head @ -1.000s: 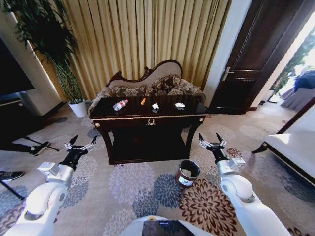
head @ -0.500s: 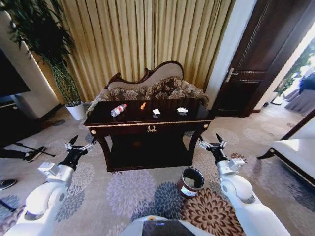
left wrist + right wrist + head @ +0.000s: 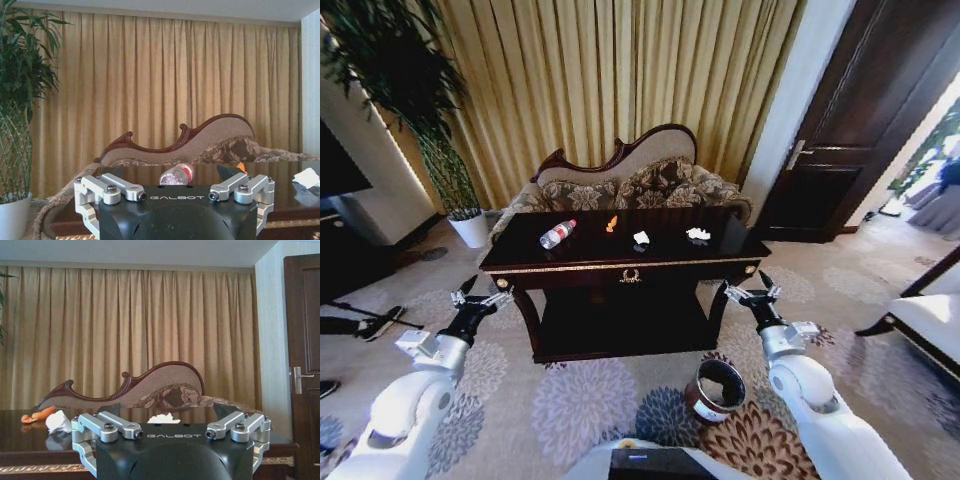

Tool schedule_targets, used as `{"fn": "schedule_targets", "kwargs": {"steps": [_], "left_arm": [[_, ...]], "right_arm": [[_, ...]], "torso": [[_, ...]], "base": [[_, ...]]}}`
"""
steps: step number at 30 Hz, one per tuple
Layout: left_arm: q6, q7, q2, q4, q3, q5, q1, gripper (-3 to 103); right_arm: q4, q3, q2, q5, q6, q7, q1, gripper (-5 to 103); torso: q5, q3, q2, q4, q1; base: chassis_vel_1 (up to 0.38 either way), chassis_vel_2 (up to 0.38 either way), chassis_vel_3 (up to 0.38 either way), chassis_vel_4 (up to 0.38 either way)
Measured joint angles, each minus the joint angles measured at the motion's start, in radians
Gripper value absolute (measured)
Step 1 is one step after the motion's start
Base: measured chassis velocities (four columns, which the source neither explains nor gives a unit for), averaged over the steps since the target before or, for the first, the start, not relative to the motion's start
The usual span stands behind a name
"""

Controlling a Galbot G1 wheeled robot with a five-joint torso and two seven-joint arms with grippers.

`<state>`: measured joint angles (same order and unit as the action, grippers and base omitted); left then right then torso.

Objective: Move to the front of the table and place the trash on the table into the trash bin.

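The dark glossy table point(image 3: 590, 251) stands straight ahead. The trash lies on its top: a clear bottle point(image 3: 557, 234) with a red cap at the left, a small orange piece point(image 3: 611, 224), a crumpled white scrap point(image 3: 641, 238) in the middle and another white scrap point(image 3: 698, 234) at the right. The round brown trash bin point(image 3: 718, 390) sits on the carpet by the table's right front leg. My left gripper point(image 3: 480, 295) hangs open in front of the table's left end. Open too, my right gripper point(image 3: 752, 292) is off its right end. The left wrist view shows the bottle point(image 3: 177, 175), the right wrist view the scraps point(image 3: 57, 421).
A carved-back sofa point(image 3: 620, 175) stands right behind the table, before gold curtains. A tall plant in a white pot point(image 3: 470, 228) is at the back left, a dark door point(image 3: 850, 130) at the back right. White furniture point(image 3: 930, 320) edges in at the right. Patterned carpet lies between me and the table.
The whole picture has shifted: the camera has come nearer, so the table looks larger and the bin sits lower and further right. Both arms keep their pose, grippers open.
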<state>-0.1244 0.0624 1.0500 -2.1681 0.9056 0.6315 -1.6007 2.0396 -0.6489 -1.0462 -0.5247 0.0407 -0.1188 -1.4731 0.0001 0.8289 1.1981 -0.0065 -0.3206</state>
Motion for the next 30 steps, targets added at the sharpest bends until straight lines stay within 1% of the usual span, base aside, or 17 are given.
{"fn": "schedule_targets", "kwargs": {"steps": [30], "left_arm": [[0.001, 0.022, 0.006, -0.002, 0.004, 0.000, -0.009, 100]], "right_arm": [[-0.001, -0.001, -0.003, 0.000, 0.003, 0.000, 0.001, 100]], "torso": [[-0.0001, 0.000, 0.000, -0.0001, 0.000]], "base": [[-0.138, 0.138, 0.143, -0.139]]}}
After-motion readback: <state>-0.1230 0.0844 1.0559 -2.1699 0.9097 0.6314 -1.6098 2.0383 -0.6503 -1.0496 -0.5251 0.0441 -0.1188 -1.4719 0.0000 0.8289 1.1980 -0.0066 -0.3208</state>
